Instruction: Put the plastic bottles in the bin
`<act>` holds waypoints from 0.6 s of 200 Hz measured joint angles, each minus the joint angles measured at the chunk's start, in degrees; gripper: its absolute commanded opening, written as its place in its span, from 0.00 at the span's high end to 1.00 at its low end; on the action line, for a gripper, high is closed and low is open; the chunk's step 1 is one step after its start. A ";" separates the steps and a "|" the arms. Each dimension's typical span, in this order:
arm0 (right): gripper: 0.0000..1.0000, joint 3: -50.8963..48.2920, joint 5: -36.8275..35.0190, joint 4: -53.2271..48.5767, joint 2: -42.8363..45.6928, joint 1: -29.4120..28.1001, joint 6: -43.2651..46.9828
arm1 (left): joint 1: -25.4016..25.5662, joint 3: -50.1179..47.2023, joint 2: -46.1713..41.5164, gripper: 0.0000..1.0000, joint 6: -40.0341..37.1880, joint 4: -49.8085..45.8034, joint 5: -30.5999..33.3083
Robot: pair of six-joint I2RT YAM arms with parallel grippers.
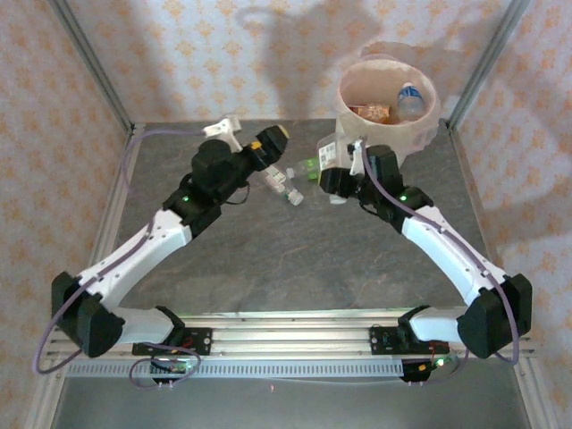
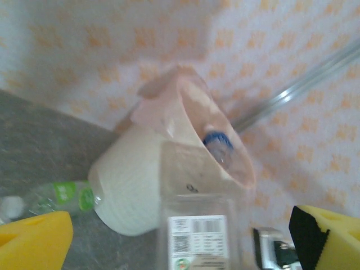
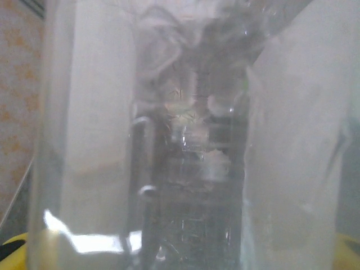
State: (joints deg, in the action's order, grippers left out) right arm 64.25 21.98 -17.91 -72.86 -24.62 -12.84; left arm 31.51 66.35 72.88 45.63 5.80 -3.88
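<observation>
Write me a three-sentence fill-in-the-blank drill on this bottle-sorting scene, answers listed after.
1. The binned bottle poking up inside the bin has a ___ cap.
2. The fallen bottle on the table wears a ___ label.
3. The left gripper has ___ fingers.

Missing words: blue; green; yellow.

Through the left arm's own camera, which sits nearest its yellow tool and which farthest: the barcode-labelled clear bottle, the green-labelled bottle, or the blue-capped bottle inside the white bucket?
From the left tool:
1. Clear plastic bottle with barcode label, between its fingers.
2. Clear green-labelled bottle, lying on the table, left.
3. Blue-capped bottle, inside the round white bin, upper right.
</observation>
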 measured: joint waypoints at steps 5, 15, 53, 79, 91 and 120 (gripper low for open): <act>0.71 1.33 0.00 -0.44 -0.02 0.46 0.09 | -0.28 -0.61 -1.14 0.00 0.00 -0.46 1.05; 0.71 4.46 -0.02 -1.05 -0.15 1.55 0.24 | -0.72 -1.77 -2.86 0.00 0.22 -1.46 2.99; 0.69 18.75 -0.98 -0.17 -4.11 7.21 -2.08 | -1.46 -5.88 -6.14 0.00 1.46 -6.47 8.52; 0.69 27.15 -2.89 0.98 -9.57 11.76 -6.05 | -1.95 -7.30 -6.51 0.00 2.51 -9.27 10.40; 0.69 29.57 -3.98 1.44 -12.24 13.44 -7.93 | -2.05 -7.61 -6.62 0.00 2.62 -10.08 10.86; 0.66 33.70 -6.80 1.44 -18.64 15.41 -11.56 | -2.05 -7.61 -6.84 0.00 3.23 -11.54 11.87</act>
State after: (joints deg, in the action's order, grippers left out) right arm 97.95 15.18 -16.47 -91.50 -9.21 -24.40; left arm 29.45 58.74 66.04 48.86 -5.74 7.99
